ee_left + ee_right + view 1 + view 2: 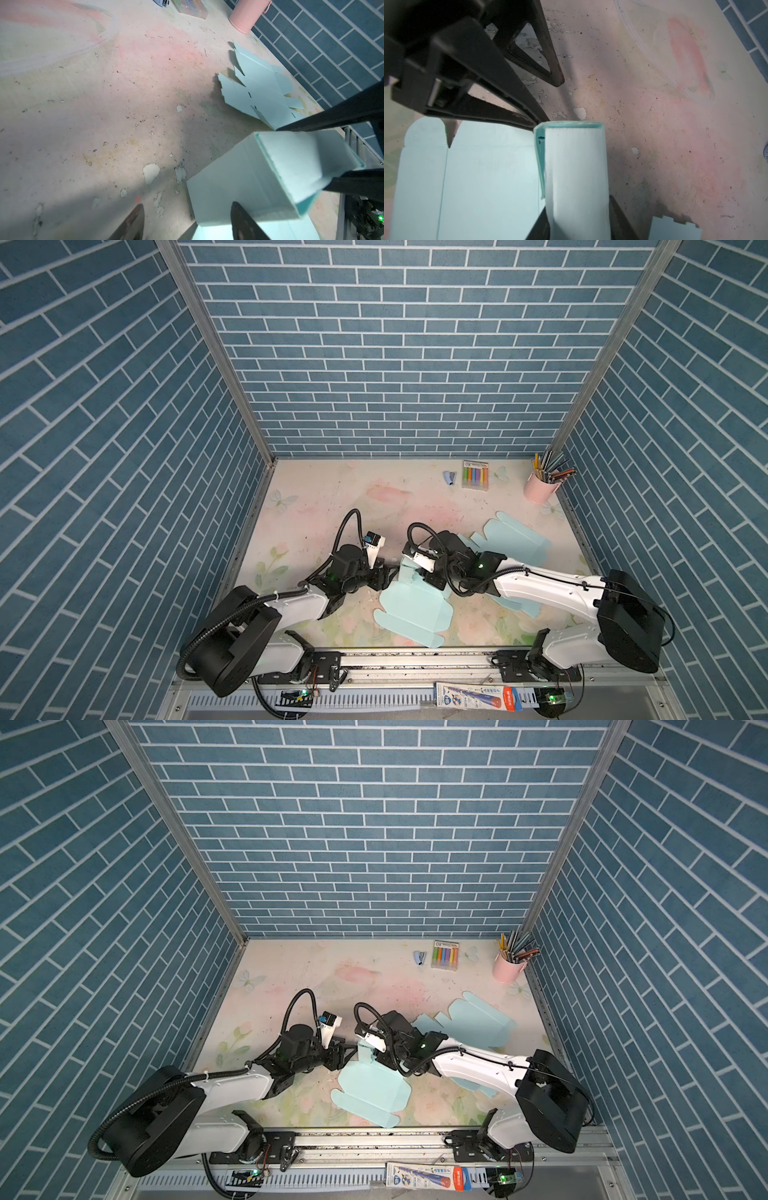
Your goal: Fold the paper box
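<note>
Because the paper box (pixel 415 610) is thin card, I judge it to be very light and easy to bend, and it would crush or slide if pushed hard. It lies in the lower middle of both top views, mostly flat on the surface (pixel 324 506), with one folded-up wall (pixel 577 166) standing at its upper end. The right tool (pixel 577 214) is clamped on that wall, one finger on each side. The left tool (pixel 187 204) has its fingers apart and holds nothing; it sits just beside the left side of the wall. A good place to hold looks like the doubled wall near its crease, since the single flaps are floppy. The box's lower flap lies near the front edge of the surface, so there is little room that way. Spare flat sheets (pixel 511 543) lie to the right, partly under the right arm, and could get caught. The upper left of the surface is bare and gives the most room. The pink cup (pixel 538 489) stands well apart in the upper right corner.
</note>
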You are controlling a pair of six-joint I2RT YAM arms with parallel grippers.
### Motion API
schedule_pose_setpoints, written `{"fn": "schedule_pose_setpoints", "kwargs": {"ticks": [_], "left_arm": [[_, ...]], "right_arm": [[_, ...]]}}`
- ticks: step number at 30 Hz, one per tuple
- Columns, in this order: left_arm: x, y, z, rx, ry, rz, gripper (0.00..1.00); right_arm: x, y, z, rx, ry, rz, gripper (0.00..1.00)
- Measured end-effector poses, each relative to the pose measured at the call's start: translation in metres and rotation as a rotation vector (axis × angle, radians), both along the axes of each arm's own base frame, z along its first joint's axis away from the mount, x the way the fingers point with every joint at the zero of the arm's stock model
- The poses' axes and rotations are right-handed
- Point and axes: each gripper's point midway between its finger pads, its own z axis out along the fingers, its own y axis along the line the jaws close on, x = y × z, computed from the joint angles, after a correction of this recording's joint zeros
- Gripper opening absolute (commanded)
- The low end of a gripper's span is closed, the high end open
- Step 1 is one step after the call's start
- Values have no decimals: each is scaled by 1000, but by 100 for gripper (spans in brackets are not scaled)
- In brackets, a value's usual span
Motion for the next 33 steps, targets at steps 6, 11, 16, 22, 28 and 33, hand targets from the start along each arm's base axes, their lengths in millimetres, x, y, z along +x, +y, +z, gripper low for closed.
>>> {"fn": "schedule_pose_setpoints", "kwargs": {"ticks": [6,11,16,22,28,33], "left_arm": [[-9,-4,-4,24,-22,1,66],[-18,0,-15,43,-8,10,66],[-30,-2,-14,39,-4,-14,66],[-28,-2,0,15,-47,0,66],[-23,-1,-5,59,-53,9,66],[-12,-8,4,68,-91,7,67]], "right_arm": [[-7,0,-3,-22,5,21,30],[-8,1,-4,-28,-2,22,30],[-10,6,-3,-21,-17,37,30],[-13,10,-3,-26,-33,57,30],[-16,12,-3,-25,-35,71,30],[-17,13,-3,-26,-37,72,30]]}}
